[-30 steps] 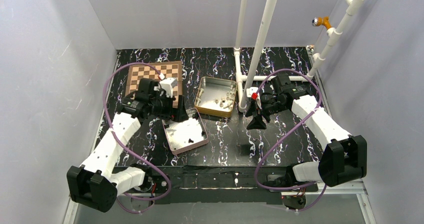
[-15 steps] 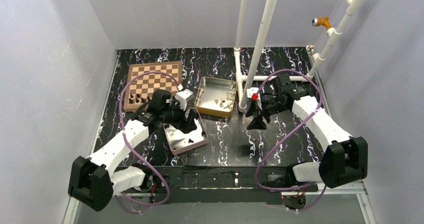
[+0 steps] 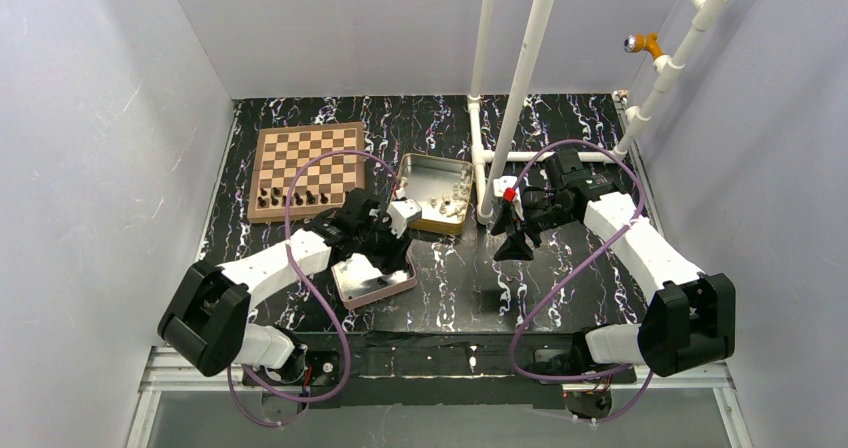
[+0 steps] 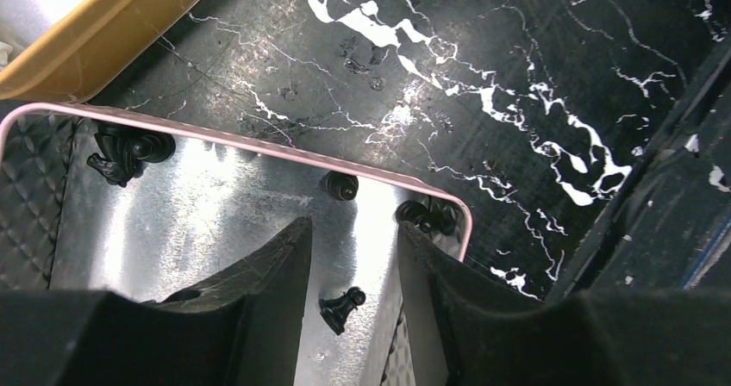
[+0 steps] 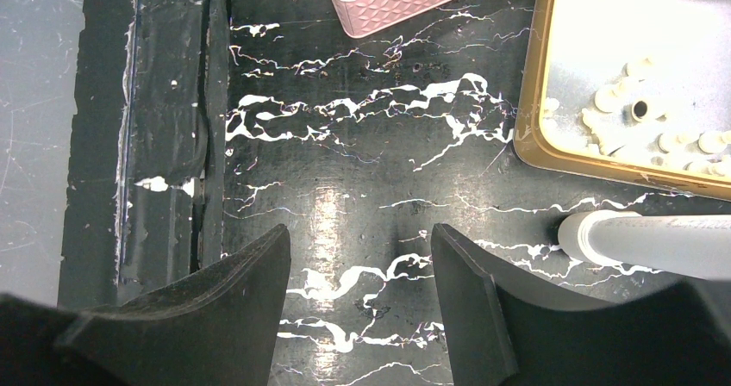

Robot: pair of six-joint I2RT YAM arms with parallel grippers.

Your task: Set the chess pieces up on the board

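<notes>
Nearest of the chess pieces (image 4: 342, 307): a black figure lying on its side on the floor of the pink-rimmed tin (image 4: 259, 149). It is inside the gap of the left gripper (image 4: 353, 227), set back from the fingertips and closer to the finger on the left of the wrist view. No contact with either finger that I can see.
Loose pieces: one (image 4: 341, 185) lies just ahead of the fingertips, against the tin's rim. A small clump (image 4: 424, 215) sits in the corner ahead of the other fingertip. A second clump (image 4: 125, 153) lies well off to the side along the same rim.
Left jaws: apart at a moderate gap, clasping nothing.
Placed pieces (image 3: 290, 198): a row standing upright along the near edge of the board (image 3: 305, 153), well apart from the left jaws, off to their left.
Gold tin (image 3: 425, 173): just beyond the left jaws, with pale pieces (image 3: 440, 205) inside.
Right gripper (image 5: 360, 229): jaws wide, nothing between them, only bare marbled tabletop (image 5: 345, 136) beneath.
Right surroundings: the gold tin's rim is ahead of the jaws and to one side. A white pipe (image 5: 646, 244) lies near one finger. A corner of the pink-rimmed tin shows farther ahead.
</notes>
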